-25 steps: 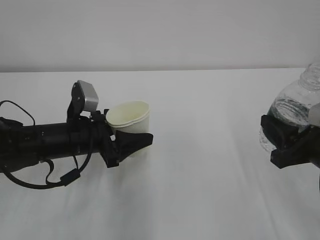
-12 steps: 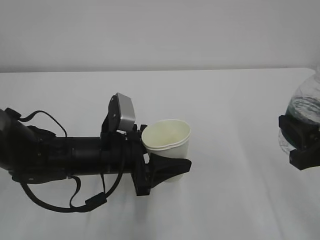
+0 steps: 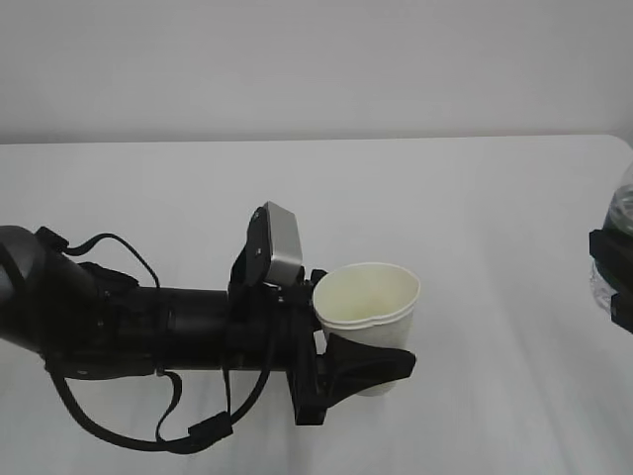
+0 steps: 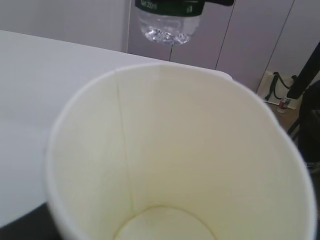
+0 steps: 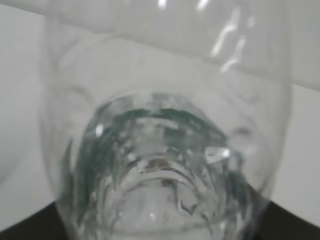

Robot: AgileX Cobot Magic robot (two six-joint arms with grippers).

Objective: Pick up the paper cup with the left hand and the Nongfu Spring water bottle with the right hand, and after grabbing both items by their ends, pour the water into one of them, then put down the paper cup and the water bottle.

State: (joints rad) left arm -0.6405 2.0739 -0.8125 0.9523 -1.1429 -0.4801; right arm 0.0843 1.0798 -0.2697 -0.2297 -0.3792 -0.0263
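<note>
- Exterior view: the paper cup (image 3: 368,315) stands upright and looks lifted just clear of the white counter (image 3: 475,218), near the middle of the frame and toward the front edge.
- The left pincer (image 3: 361,368) grasps the paper cup low on its wall; one black finger wraps across the front of the cup near its base.
- The cup's rolled rim is pressed slightly out of round on the front side, and its pale cream inside looks dry and empty.
- Left wrist view: the camera looks straight down into the cup (image 4: 175,160); a seam runs down the inner wall to the round bottom, and no liquid shows inside.
- The Nongfu Spring water bottle (image 4: 169,17) hangs at the top edge of that view, well apart from the cup, its dark green label band and clear ribbed end visible.
- In the exterior view only a sliver of the bottle (image 3: 623,213) shows at the right edge, held by the right pincer (image 3: 615,277), whose black fingers clasp its clear body.
- Right wrist view: the bottle (image 5: 165,150) fills the frame, and water (image 5: 155,195) shows inside the ribbed plastic.
- A plain pale wall (image 3: 316,69) rises behind the counter; the left wrist view shows grey panels (image 4: 250,45) and a cable on the floor at the right.
</note>
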